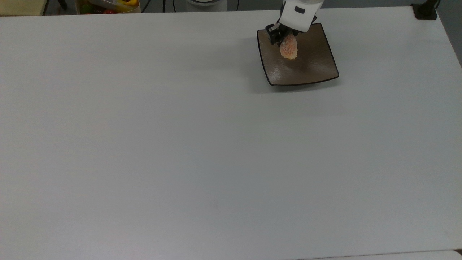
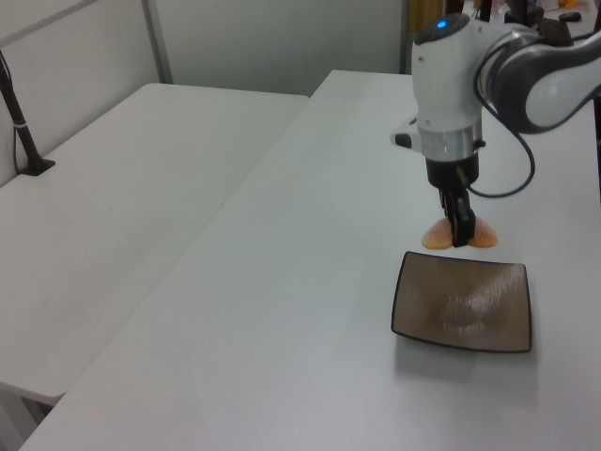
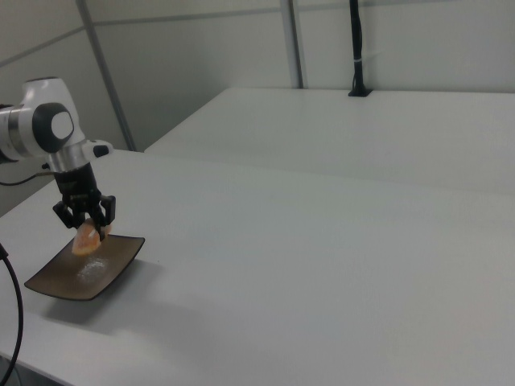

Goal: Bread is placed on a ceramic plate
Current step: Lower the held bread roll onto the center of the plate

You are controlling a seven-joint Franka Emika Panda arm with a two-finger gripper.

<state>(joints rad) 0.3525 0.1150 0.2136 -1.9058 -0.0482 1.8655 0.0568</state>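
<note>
The square brown ceramic plate (image 1: 312, 66) lies near the far edge of the white table (image 1: 180, 144). My gripper (image 1: 283, 38) is shut on the bread (image 1: 289, 51), a small orange-pink speckled bun. The bun hangs just above the plate's inner area, toward the top view's left half of the dish. In the left view the gripper (image 2: 461, 231) points straight down with the bread (image 2: 435, 237) sticking out either side of the fingers, over the far rim of the plate (image 2: 460, 319). The right view has the gripper (image 3: 84, 223) holding the bread (image 3: 85, 240) a little above the plate (image 3: 96, 281).
A box of colourful items (image 1: 108, 5) sits beyond the table's far edge at the top view's left. A black post base (image 1: 426, 11) stands at the far right corner. A second white table (image 2: 113, 207) adjoins, with a black pole (image 2: 19, 122).
</note>
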